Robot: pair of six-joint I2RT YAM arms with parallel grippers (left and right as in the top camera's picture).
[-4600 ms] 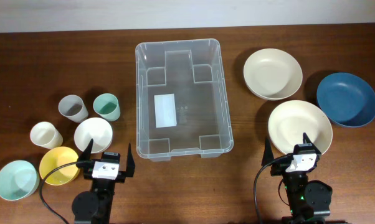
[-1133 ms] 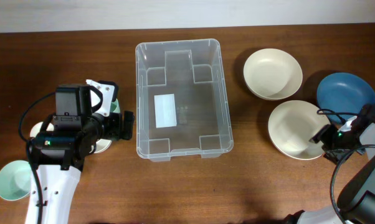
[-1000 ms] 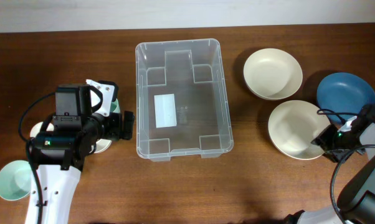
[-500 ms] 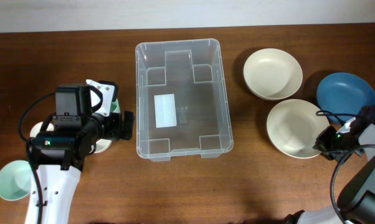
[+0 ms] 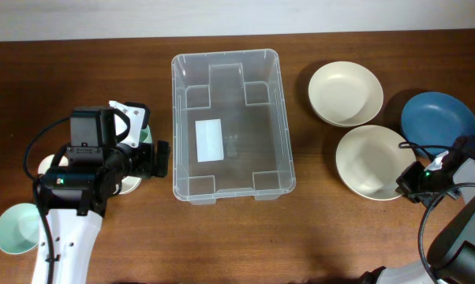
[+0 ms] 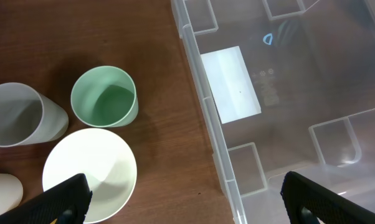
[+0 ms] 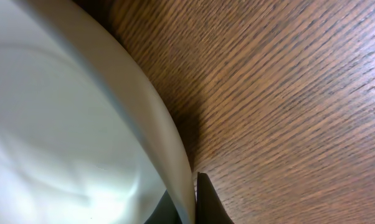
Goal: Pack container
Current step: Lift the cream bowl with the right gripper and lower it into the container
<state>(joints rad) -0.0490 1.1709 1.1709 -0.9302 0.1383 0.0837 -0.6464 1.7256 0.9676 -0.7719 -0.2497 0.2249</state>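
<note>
The clear container (image 5: pixel 226 54) stands empty mid-table, a white label on its floor; its left wall (image 6: pixel 203 118) runs through the left wrist view. My right gripper (image 5: pixel 407 183) is shut on the right rim of a cream bowl (image 5: pixel 372 162). In the right wrist view the rim (image 7: pixel 169 143) is pinched between the two dark fingers of that gripper (image 7: pixel 192 202). My left gripper (image 5: pixel 147 160) hangs open just left of the container. One finger (image 6: pixel 69 196) is over a small white bowl (image 6: pixel 91 171) and the other (image 6: pixel 312 193) is over the container's inside.
A second cream bowl (image 5: pixel 345 93) and a blue bowl (image 5: pixel 435 118) lie at the right. Left of the container are a green cup (image 6: pixel 104 96), a grey cup (image 6: pixel 19 115), a cream cup (image 5: pixel 46 164) and a pale blue bowl (image 5: pixel 16 229).
My right gripper has closed on the cream bowl's rim, and the bowl has slid slightly left. The left arm has risen and moved a little forward.
</note>
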